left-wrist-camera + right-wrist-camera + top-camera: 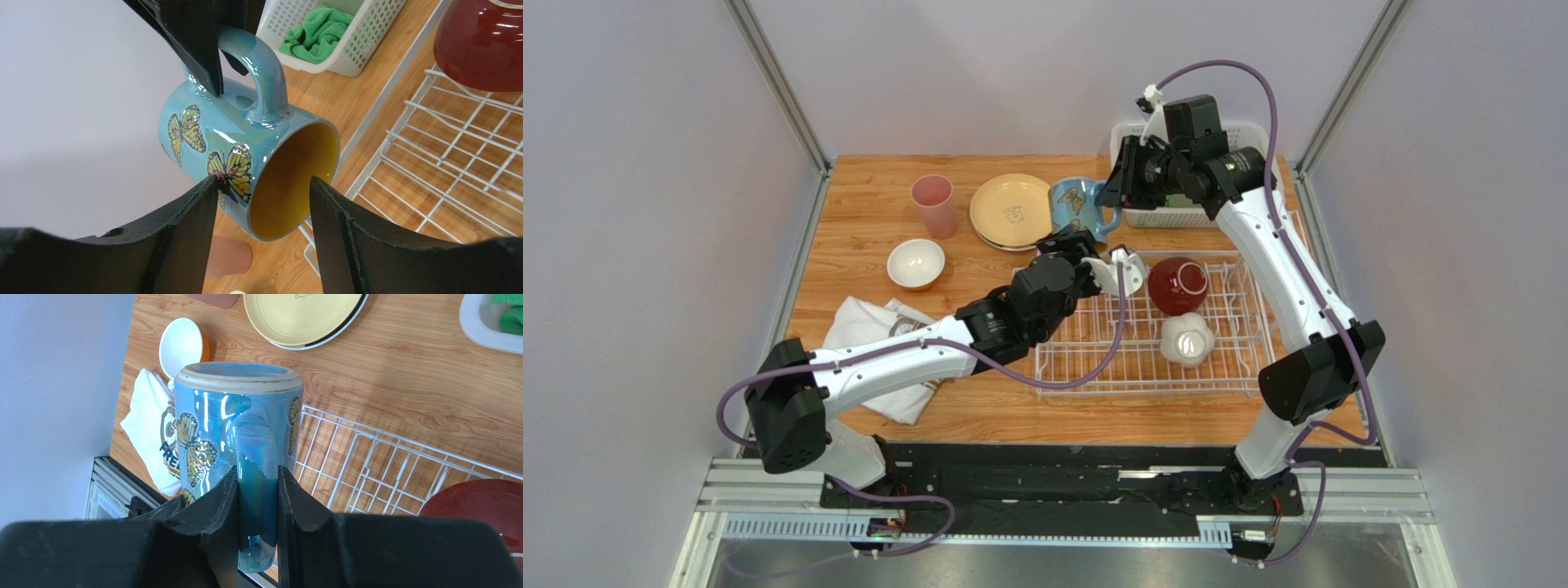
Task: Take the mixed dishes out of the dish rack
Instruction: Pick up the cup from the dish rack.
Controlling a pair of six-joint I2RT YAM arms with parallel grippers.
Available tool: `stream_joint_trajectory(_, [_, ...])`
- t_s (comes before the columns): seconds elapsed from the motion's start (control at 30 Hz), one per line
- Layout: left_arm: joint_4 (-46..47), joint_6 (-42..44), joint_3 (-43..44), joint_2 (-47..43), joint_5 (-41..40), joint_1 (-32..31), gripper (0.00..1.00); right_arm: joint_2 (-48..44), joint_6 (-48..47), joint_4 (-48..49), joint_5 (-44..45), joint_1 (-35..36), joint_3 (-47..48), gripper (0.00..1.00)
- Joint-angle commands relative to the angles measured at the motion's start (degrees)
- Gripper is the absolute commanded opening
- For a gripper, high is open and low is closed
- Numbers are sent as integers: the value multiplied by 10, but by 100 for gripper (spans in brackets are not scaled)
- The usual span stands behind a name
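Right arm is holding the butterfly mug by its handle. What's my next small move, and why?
Probably close the left gripper on the mug. Its open fingers flank the mug's mouth, while the right gripper is shut on the handle, so a handover looks set up.

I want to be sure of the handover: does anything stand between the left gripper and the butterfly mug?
Nothing visible does. The left gripper has its open jaws on either side of the blue butterfly mug near its rim. The right gripper is shut on the handle, away from that path.
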Motion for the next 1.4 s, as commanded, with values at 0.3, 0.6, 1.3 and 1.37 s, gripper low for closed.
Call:
stream_joint_trajectory(0.3, [100,84,7,38,-50,0,52,-81,38,87,-72,-10,-40,0])
stream_joint_trajectory(0.6, [104,87,6,31,-55,0,7,-79,42,94,-91,-19,-57,0])
stream_joint_trajectory(1.3, [121,124,-21,-26,-53,28,0,-94,40,102,-131,-41,-58,62])
stream_joint_trajectory(1.37, [119,122,-27,-34,-52,36,0,-97,42,101,-131,-45,-54,63])
